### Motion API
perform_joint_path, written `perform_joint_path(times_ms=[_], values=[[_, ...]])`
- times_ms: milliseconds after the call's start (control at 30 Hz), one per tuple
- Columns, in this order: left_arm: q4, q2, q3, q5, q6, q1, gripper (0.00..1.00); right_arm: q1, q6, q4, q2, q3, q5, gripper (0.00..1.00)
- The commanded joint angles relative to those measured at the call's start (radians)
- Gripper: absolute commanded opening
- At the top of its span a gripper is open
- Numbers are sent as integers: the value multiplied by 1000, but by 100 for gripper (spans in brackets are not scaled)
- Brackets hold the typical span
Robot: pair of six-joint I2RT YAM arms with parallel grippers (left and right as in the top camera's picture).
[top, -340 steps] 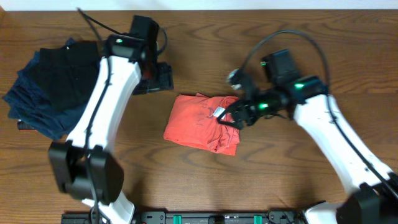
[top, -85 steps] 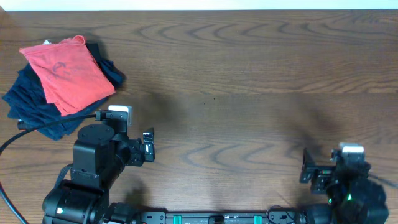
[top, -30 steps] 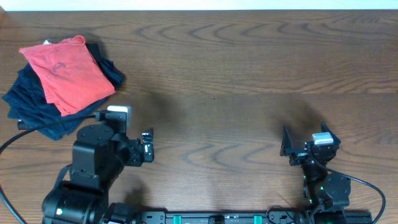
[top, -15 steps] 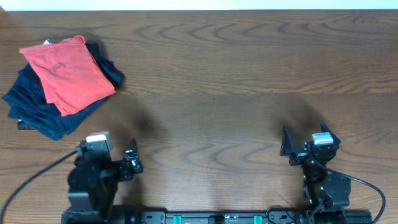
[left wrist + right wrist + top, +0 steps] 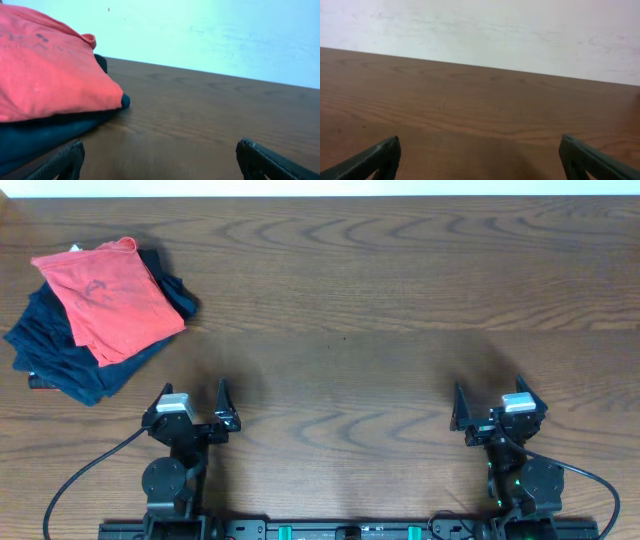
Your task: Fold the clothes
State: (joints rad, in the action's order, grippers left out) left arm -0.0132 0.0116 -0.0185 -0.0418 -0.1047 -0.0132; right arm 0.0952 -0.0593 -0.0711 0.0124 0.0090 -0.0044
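Observation:
The red-orange T-shirt [image 5: 108, 298] lies folded on top of a pile of dark navy and black garments [image 5: 60, 355] at the table's far left. It also shows at the left of the left wrist view [image 5: 45, 75], resting on the dark clothes [image 5: 35, 137]. My left gripper [image 5: 192, 400] is open and empty near the front edge, well in front of the pile; its fingertips show in the left wrist view [image 5: 160, 160]. My right gripper [image 5: 492, 402] is open and empty at the front right, and also shows in the right wrist view [image 5: 480, 157].
The brown wooden table [image 5: 350, 300] stretches between the two grippers. A pale wall [image 5: 480, 30] stands behind the table's far edge. A black cable [image 5: 85, 470] runs from the left arm's base at the front left.
The left arm has drawn back to the front edge with its gripper open. The right arm has not moved in the last second. The T-shirt stays on the pile.

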Motion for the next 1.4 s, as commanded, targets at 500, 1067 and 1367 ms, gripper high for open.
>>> perform_joint_path(times_ms=[500,1067,1367], values=[[-53,-1,14,2,-5,5,98,-10,-5,-2,-6,-3,-4,99],[-53,-1,14,2,-5,5,98,-10,-5,-2,-6,-3,-4,99],[-53,-1,14,2,-5,5,98,-10,-5,-2,-6,-3,-4,99]])
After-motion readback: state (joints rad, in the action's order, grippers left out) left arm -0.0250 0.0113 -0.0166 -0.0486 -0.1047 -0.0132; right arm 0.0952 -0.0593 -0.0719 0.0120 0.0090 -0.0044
